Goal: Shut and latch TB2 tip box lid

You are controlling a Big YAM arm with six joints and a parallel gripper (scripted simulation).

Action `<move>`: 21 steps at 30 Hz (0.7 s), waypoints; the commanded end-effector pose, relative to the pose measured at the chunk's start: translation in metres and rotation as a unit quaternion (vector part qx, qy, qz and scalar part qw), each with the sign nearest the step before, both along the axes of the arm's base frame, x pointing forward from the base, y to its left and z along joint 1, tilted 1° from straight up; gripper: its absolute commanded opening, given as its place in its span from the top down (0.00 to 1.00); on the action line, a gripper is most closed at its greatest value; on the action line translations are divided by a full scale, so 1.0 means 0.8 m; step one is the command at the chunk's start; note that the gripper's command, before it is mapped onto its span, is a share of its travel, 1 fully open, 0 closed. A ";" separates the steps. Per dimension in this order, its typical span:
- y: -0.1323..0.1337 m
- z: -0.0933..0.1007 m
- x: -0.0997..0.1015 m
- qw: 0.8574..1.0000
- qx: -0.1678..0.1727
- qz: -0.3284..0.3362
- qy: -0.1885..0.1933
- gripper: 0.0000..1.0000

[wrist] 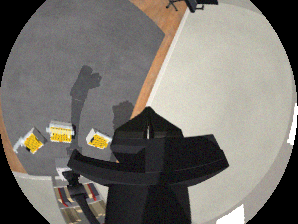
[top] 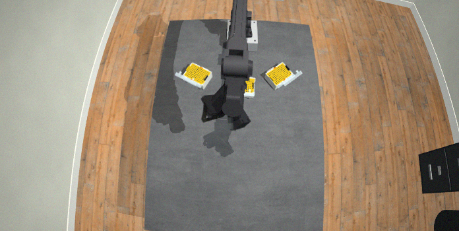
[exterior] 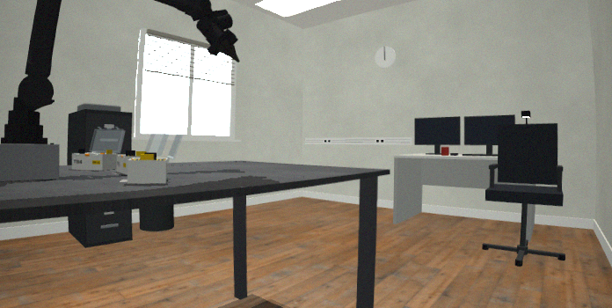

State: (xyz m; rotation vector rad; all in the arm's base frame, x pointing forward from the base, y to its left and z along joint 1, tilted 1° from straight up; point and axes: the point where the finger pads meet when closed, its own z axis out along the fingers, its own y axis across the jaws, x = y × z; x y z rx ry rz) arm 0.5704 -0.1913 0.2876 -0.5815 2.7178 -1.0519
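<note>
Three white tip boxes with yellow tip racks stand on the dark bench top, all with their lids open. In the overhead view, one box is on the left [top: 194,75] and one on the right [top: 281,74]. The middle box [top: 250,86] is mostly hidden under my arm. I cannot read which one is TB2. The boxes also show small in the wrist view: left [wrist: 32,141], middle [wrist: 61,133] and right [wrist: 99,139]. My gripper [exterior: 233,53] is shut and empty. It hangs high above the bench, far from every box. In the overhead view the gripper [top: 209,112] sits in front of the middle box.
The arm's grey base block [top: 251,36] stands at the back of the bench. A black cabinet [top: 438,168] stands on the floor at the right. A desk with monitors [exterior: 462,132] and an office chair [exterior: 525,170] stand across the room.
</note>
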 end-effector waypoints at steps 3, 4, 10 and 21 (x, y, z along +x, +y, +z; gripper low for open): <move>-0.017 0.019 -0.026 1.000 -0.013 0.020 0.006 1.00; -0.020 0.019 -0.032 1.000 -0.013 0.020 0.006 1.00; -0.034 0.011 -0.071 0.998 -0.017 0.034 0.054 1.00; -0.054 0.004 -0.116 0.996 -0.024 0.048 0.077 1.00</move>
